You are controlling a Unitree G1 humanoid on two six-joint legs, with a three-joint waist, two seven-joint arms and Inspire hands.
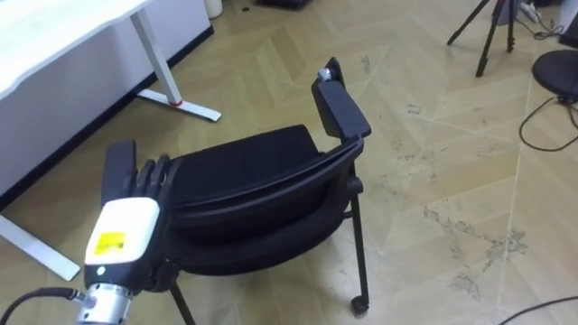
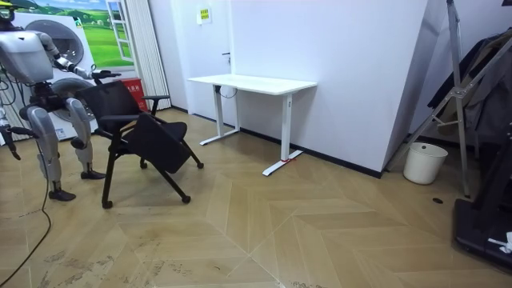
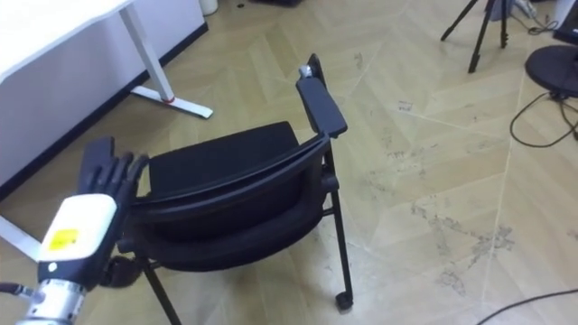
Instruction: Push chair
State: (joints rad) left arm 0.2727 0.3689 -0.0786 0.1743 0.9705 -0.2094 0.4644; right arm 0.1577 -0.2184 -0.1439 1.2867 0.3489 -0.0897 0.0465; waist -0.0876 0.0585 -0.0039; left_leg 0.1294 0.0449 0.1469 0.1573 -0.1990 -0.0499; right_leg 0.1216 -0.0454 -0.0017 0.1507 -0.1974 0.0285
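Observation:
A black chair (image 1: 244, 171) on castors stands right in front of me on the wood floor, its backrest top towards me and its right armrest (image 1: 341, 110) sticking up. My left hand (image 1: 126, 226) is above the left end of the backrest's top edge, fingers straight across it, so it is open. In the room view I stand behind the chair (image 2: 136, 120) at the room view's left, with my left hand (image 2: 98, 75) above its back. My right hand (image 2: 6, 134) hangs at my side by that view's left edge.
A white desk (image 1: 54, 45) with a T-shaped foot (image 1: 185, 104) stands to my left, beyond the chair. A tripod (image 1: 492, 27), a black round base (image 1: 560, 68) and a cable lie far right. A white bucket (image 2: 424, 162) sits by the wall. Bare floor stretches ahead.

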